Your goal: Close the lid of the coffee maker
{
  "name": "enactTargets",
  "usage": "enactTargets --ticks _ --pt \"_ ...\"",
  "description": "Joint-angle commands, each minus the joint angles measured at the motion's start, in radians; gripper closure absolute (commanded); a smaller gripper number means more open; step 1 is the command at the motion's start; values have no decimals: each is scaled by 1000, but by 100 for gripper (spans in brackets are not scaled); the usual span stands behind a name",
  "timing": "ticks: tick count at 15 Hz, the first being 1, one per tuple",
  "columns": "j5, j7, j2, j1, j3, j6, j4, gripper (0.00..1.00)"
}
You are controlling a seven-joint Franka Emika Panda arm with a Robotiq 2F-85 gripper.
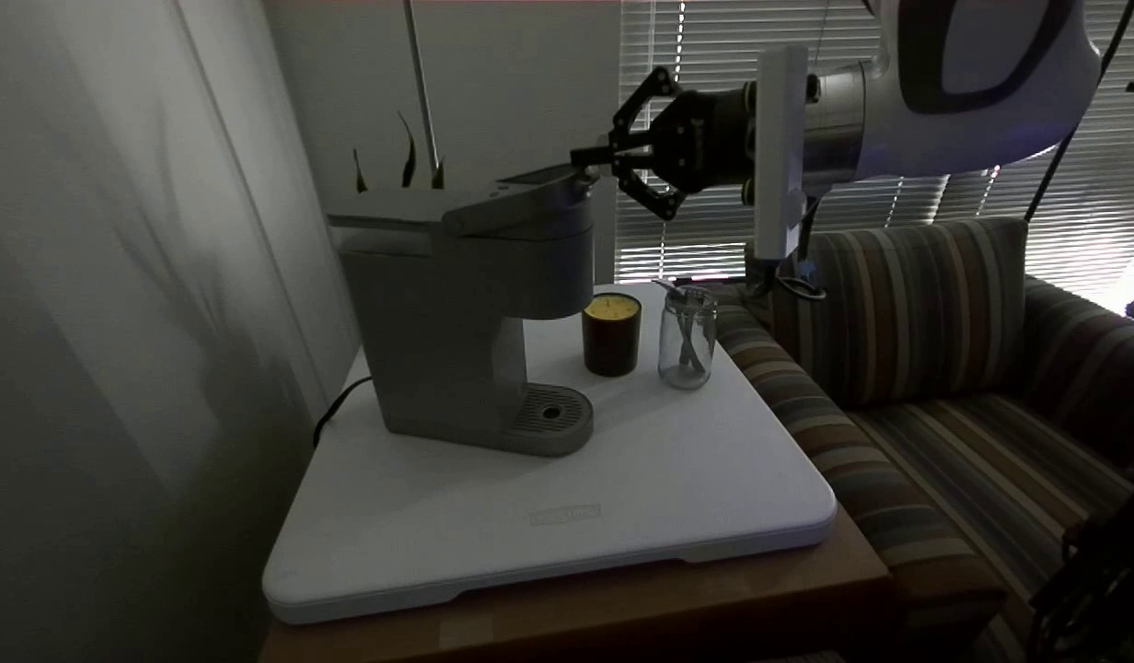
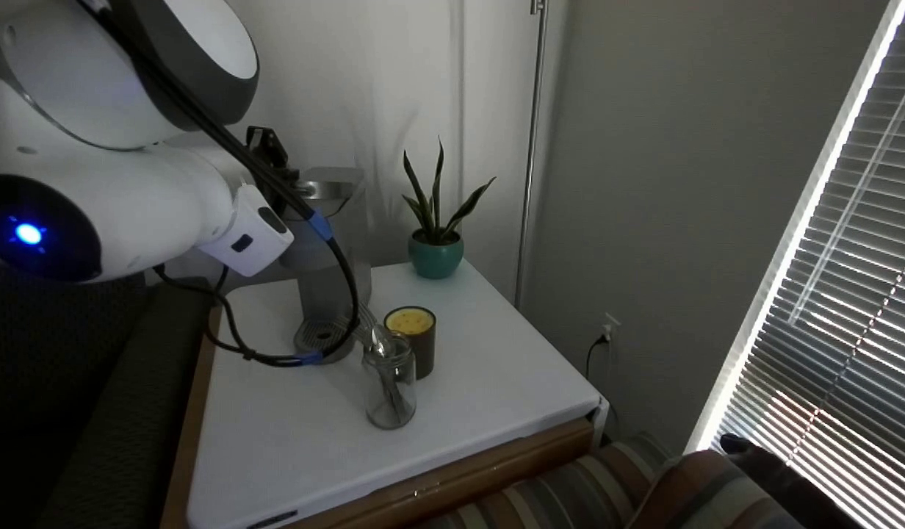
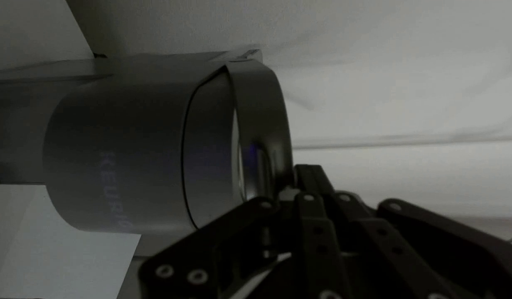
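The grey coffee maker [image 1: 429, 341] stands on the white tabletop in both exterior views; it also fills the left of the wrist view [image 3: 123, 145]. Its lid [image 1: 521, 204] slopes upward toward the front in an exterior view. In the wrist view the lid's shiny curved handle band [image 3: 262, 112] shows a narrow gap beside the head. My gripper [image 1: 589, 157] is at the lid's front end, its fingers together with nothing visible between them. In the wrist view the fingertips [image 3: 309, 176] are against the lid's front top edge. In an exterior view the arm hides part of the machine [image 2: 324, 294].
A dark candle cup [image 1: 611, 336] with a yellow top and a glass jar [image 1: 687, 341] holding utensils stand beside the machine on the white tabletop [image 1: 677, 479]. A potted plant [image 2: 435, 257] is behind. A striped armchair [image 1: 898, 322] adjoins the table.
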Motion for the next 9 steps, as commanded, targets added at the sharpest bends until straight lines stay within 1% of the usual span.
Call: enactTargets --ticks 1,9 --pt "-11 -18 55 0 5 26 -11 100" --pt "0 -18 120 -3 -7 -23 -2 100"
